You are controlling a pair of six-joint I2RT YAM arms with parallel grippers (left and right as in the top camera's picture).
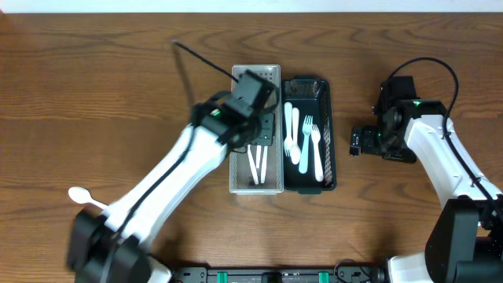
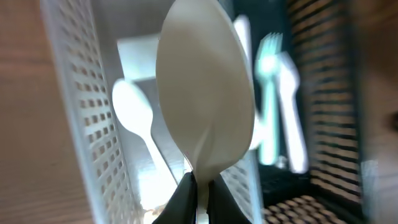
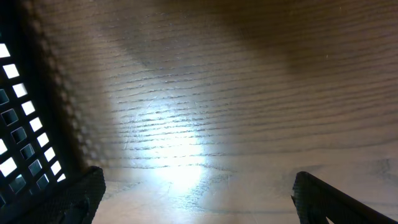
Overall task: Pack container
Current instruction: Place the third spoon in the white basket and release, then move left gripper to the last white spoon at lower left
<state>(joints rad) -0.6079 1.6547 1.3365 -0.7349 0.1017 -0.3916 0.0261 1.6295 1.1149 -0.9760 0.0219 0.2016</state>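
The spoon (image 2: pixel 205 106) stands up out of the left gripper (image 2: pixel 198 190). Its thin neck is pinched between the two dark fingers (image 2: pixel 180 202) and its bowl rises above them, so this gripper is clamped on the spoon. Held this way, the spoon hangs over the white basket (image 1: pixel 255 189), toward the side that faces the black basket (image 1: pixel 331 118).

The spoon is smooth white plastic with a broad oval bowl that tapers sharply to the neck. It has a faint gloss and is blurred, being so close to the lens.

The white basket is a rectangular plastic tray whose walls are a lattice of small square holes. A second spoon (image 2: pixel 134 112) lies inside it among other white pieces, which lie lengthwise. The black basket has the same shape and dark mesh walls. It sits just beside the white one, long side to long side, and holds a fork (image 1: pixel 309 134) and more white cutlery lying parallel.

A third spoon (image 1: pixel 78 194) lies on the table (image 1: pixel 118 79), well apart from both baskets. The table is brown wood with a clear grain.

The right gripper (image 3: pixel 199 186) has its jaws spread wide with nothing between them. It is low over bare wood, just beside the black basket.
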